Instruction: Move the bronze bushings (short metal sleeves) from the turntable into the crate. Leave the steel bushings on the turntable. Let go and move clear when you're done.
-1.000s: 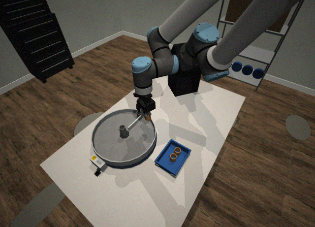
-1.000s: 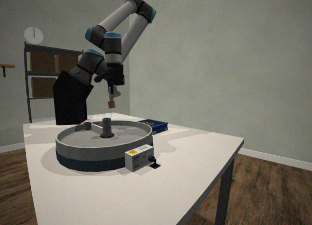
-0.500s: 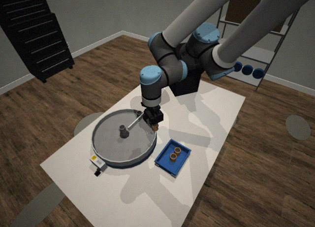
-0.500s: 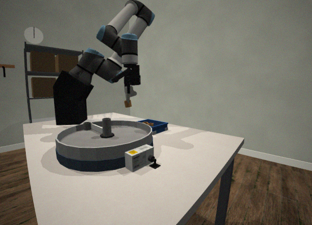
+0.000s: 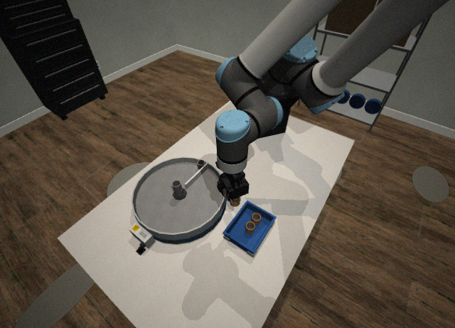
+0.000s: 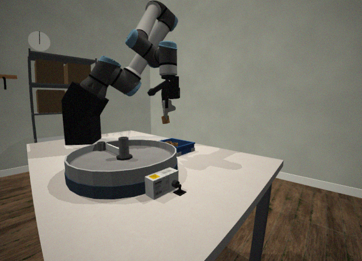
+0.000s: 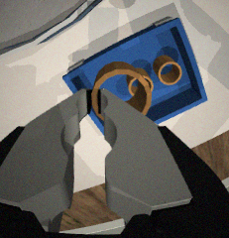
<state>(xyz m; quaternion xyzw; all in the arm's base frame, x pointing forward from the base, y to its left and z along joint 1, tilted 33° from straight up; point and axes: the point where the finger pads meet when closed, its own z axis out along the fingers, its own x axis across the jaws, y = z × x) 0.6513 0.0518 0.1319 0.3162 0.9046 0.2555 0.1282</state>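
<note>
My gripper (image 5: 232,199) (image 6: 166,116) (image 7: 95,91) is shut on the wall of a bronze bushing (image 5: 234,203) (image 6: 166,120) (image 7: 113,68), held well above the table near the crate. The blue crate (image 5: 239,245) (image 6: 186,148) (image 7: 192,58) holds two upright bronze bushings, one bushing (image 5: 256,222) (image 7: 159,62) beside the other bushing (image 5: 250,231). The held bushing partly hides one of them in the wrist view. A grey bushing (image 5: 200,165) (image 6: 100,146), apparently steel, stands on the turntable (image 5: 158,210) (image 6: 111,178) (image 7: 30,25) near its back rim, at the bar's end.
A grey centre post (image 5: 178,188) (image 6: 123,147) rises from the turntable, and a pale bar (image 5: 194,176) runs near it toward the rim. A small white box (image 5: 141,235) (image 6: 161,183) with a yellow label is at the turntable's front edge. The crate sits beside the turntable.
</note>
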